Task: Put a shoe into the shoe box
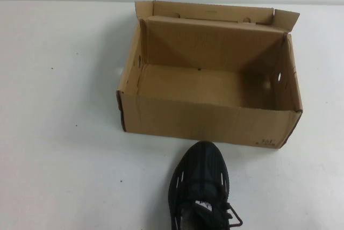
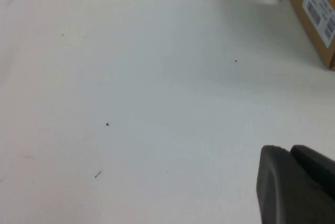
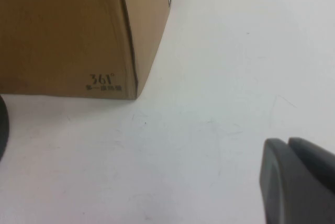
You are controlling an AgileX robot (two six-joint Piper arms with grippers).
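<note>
We see only the toe half of the shoe (image 1: 200,187); its heel is cut off by the high view's near edge. Small dark print on the shoe box (image 1: 215,85) corner nearest the shoe is too small to read there. Each wrist view catches just a dark corner of the left gripper (image 2: 296,185) and right gripper (image 3: 298,179), but both are shut and empty.

The shoe box (image 3: 63,41) carries dark print "361°" at one corner.

shoe box (image 1: 207,125) open-topped, interior bare, shoe (image 1: 200,187) just beside its near wall
</note>
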